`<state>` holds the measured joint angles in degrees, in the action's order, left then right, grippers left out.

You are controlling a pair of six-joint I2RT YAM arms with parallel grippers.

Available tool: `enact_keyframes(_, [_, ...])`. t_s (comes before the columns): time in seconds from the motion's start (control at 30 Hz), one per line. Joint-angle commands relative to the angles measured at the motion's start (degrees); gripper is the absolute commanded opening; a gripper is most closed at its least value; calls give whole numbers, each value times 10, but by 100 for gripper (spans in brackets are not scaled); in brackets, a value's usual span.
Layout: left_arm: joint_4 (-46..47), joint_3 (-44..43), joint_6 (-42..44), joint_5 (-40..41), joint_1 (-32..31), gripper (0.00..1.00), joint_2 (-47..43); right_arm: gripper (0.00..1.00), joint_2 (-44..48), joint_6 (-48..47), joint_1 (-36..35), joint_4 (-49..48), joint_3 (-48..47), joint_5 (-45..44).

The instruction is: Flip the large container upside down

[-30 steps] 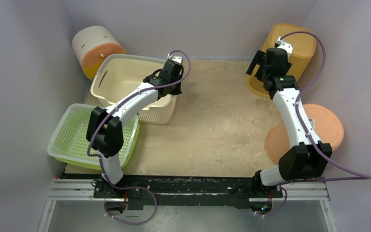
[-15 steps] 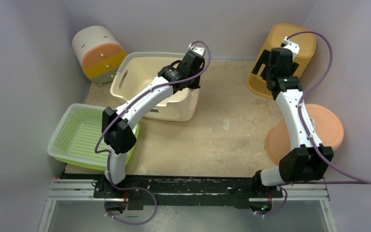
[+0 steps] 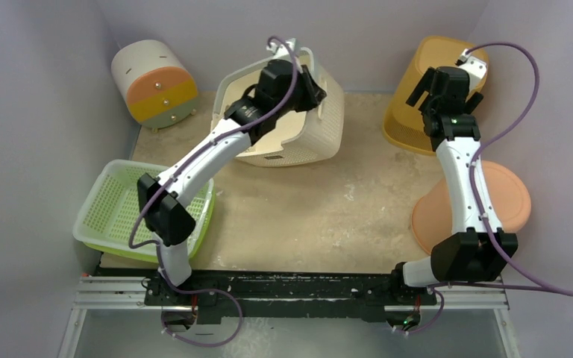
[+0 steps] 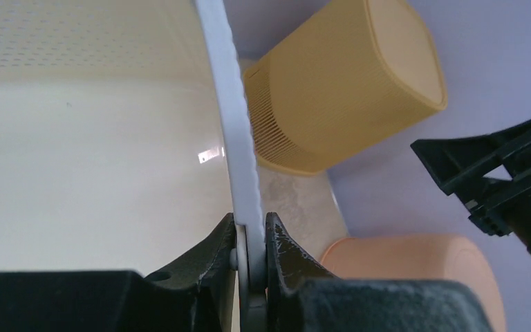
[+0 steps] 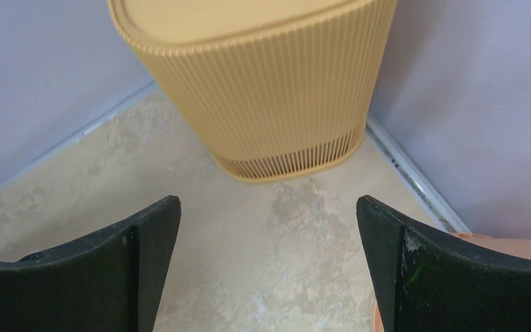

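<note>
at the near left edge of the table (image 3: 328,216), a green mesh tray (image 3: 108,212) sits below the left arm's elbow. at the near right, a peach tub (image 3: 503,198) stands beside the right arm. further back, at the middle of the far side, the large cream container (image 3: 321,130) is tipped steeply off its base. one rim is lifted high, its lower edge rests on the table, and its mouth is turned toward the near left. the left gripper (image 4: 251,238) has its fingers pinched tight on that raised white rim (image 4: 238,138), one finger inside the container and one outside, as the left wrist view shows. the right gripper (image 5: 266,207) hangs at the far right, well apart from the container, fingers spread wide and holding nothing. it points down at a ribbed yellow bin (image 5: 263,90) standing closed face up in the far right corner. a white chest with orange, yellow and green drawers stands upright in the far left corner.
</note>
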<state>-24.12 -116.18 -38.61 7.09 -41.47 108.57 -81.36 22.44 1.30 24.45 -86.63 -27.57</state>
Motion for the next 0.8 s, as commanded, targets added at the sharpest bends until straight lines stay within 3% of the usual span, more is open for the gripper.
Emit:
enact_keyframes(0.0, [344, 123, -212, -79, 73, 0, -101, 99, 21, 0, 8, -1, -44, -23])
enact_keyframes(0.07, [438, 159, -292, -105, 94, 0, -102, 99, 21, -1, 10, 1, -50, -29])
enact_keyframes(0.13, [476, 152, -322, -120, 98, 0, -92, 99, 21, -4, 11, 2, -55, -37])
enact_keyframes(0.43, [608, 38, -461, -166, 100, 0, 8, 99, 15, -9, 19, 4, -77, -48])
enact_keyframes(0.77, [967, 212, -707, -56, 101, 0, 70, 99, 22, -20, 20, 6, -78, -68])
